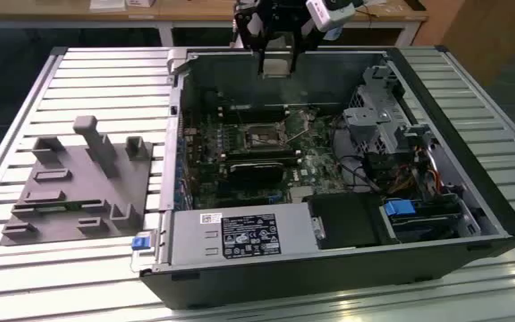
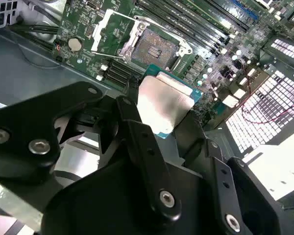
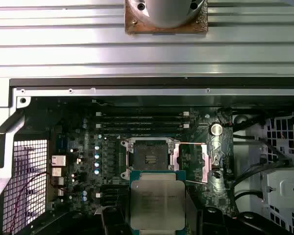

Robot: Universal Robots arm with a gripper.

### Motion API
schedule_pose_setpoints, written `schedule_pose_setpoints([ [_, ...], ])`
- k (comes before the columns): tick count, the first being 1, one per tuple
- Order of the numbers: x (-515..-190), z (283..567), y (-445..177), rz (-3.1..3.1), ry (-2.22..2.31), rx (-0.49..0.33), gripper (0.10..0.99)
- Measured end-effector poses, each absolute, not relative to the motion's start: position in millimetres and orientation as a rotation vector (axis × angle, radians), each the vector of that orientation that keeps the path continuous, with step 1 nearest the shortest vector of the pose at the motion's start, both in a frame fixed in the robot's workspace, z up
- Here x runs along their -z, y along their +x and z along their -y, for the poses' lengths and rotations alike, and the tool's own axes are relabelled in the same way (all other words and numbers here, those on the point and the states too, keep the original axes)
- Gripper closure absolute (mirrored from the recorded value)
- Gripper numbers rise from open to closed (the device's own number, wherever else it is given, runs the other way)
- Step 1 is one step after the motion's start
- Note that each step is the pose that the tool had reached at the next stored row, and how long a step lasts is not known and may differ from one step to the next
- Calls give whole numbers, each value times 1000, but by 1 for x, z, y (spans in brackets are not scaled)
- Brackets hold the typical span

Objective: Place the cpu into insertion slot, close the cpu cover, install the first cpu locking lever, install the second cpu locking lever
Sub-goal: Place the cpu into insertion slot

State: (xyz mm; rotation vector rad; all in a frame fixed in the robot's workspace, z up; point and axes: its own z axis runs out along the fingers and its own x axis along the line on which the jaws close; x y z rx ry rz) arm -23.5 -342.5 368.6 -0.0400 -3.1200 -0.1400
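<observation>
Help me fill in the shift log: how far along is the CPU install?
Nothing is finished yet. The insertion slot sits empty on the board, and the cpu cover stands swung open beside it. In hand: the gripper is shut on the cpu, held above the board. Left: seating the chip, closing the cover and both lever steps.

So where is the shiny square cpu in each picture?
Exterior view: cpu, pale, held in the gripper above the case's far edge.
Second wrist view: cpu in the gripper, near the insertion slot.
First wrist view: cpu just short of the insertion slot.
Shared landmark: the insertion slot.
</observation>
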Motion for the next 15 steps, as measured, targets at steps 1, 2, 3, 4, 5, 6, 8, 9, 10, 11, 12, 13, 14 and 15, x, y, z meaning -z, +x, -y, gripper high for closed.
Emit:
schedule_pose_setpoints([
  [1, -369, 342, -24, 3120, -40, 140, 549],
  [2, -369, 342, -24, 3120, -40, 140, 549],
  [3, -369, 342, -24, 3120, -41, 140, 549],
  [4, -369, 342, -24, 3120, -41, 140, 549],
  [5, -369, 342, -24, 3120, -41, 140, 549],
  [6, -369, 342, -24, 3120, -42, 140, 549],
  [8, -369, 342, -24, 3120, -44, 140, 549],
  [9, -369, 342, -24, 3120, -46, 140, 549],
  [10, -369, 342, -24, 3120, -47, 140, 549],
  [11, -369, 342, -23, 3120, -49, 140, 549],
  [12, -369, 342, -24, 3120, -52, 140, 549],
  [13, -369, 342, -24, 3120, -54, 140, 549],
  [14, -369, 342, -24, 3120, -57, 140, 549],
  [15, -369, 342, -23, 3120, -60, 140, 549],
])
